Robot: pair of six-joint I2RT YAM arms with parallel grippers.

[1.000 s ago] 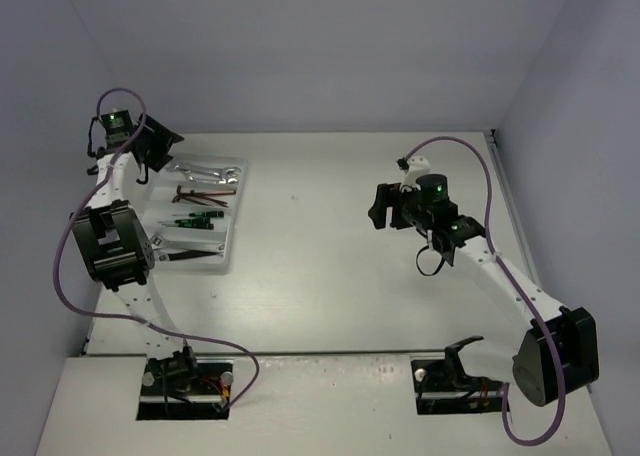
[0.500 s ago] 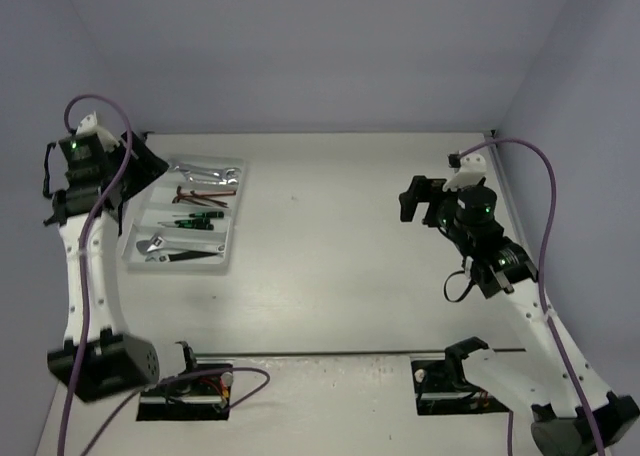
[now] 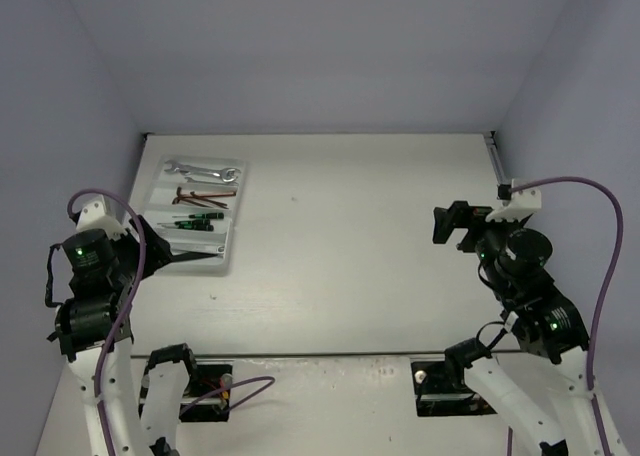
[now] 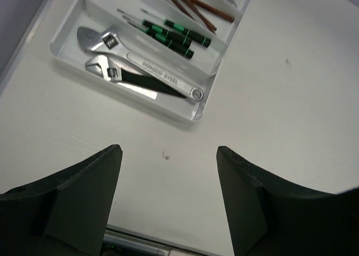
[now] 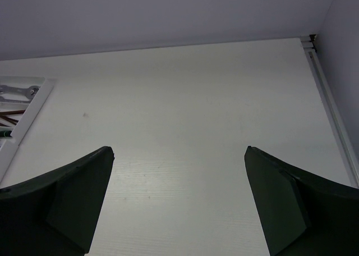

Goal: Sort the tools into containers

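The white tray (image 4: pixel 66 47) lies at the table's left, its long containers holding the tools. In the left wrist view the nearest slot has a silver adjustable wrench (image 4: pixel 162 75) and a black-handled adjustable wrench (image 4: pixel 147 85). Behind them lie green-black screwdrivers (image 4: pixel 180 35) and red-brown hex keys (image 4: pixel 193 4). Silver wrenches (image 3: pixel 200 168) fill the farthest slot. My left gripper (image 4: pixel 168 154) is open over bare table just near of the tray, holding nothing. My right gripper (image 5: pixel 179 150) hangs wide open and empty above the table's right half, with the tray's edge (image 5: pixel 25 115) far to its left.
A metal rail (image 5: pixel 332 107) runs along the table's right edge. Blue-grey walls close in the back and both sides. The table's near edge strip (image 4: pixel 132 240) shows just below the left fingers. Purple cables loop off both arms.
Both arms have drawn back toward the near edge. The left gripper went from the tray's far end to its near side. The right gripper has opened wider.
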